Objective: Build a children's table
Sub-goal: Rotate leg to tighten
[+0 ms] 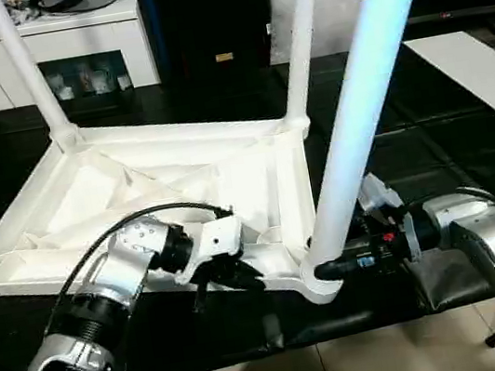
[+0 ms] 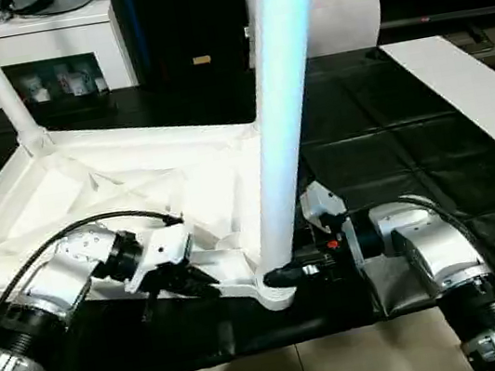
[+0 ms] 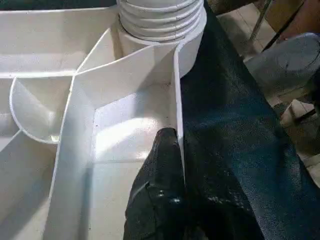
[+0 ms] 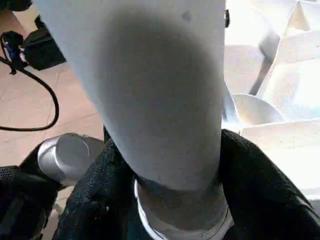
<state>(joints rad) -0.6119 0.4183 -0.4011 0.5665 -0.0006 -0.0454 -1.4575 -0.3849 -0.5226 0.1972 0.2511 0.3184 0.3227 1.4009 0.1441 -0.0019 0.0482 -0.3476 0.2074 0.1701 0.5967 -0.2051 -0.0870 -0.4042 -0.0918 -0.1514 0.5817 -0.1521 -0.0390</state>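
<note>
- Tabletop: lay underside up across the centre and left of the frame, on the black-covered counter, its X-ribs exposed.
- Legs: two stood upright in the far corner sockets, one at upper left, one at upper centre; a third, the near leg, rose from the socket at lower centre.
- Right pincer: closed around the base of the near leg, black fingers on either side of the tube just above the socket.
- Left pincer: clamped on the tabletop's near rim wall, one finger inside it, beside the same corner.
- Step in hand, by judgement: seating the third leg while the left arm steadied the top.
- Next move would call for a downward press or twist until the ridged end sat fully home, then release; the leftmost corner looked unfilled.
</note>
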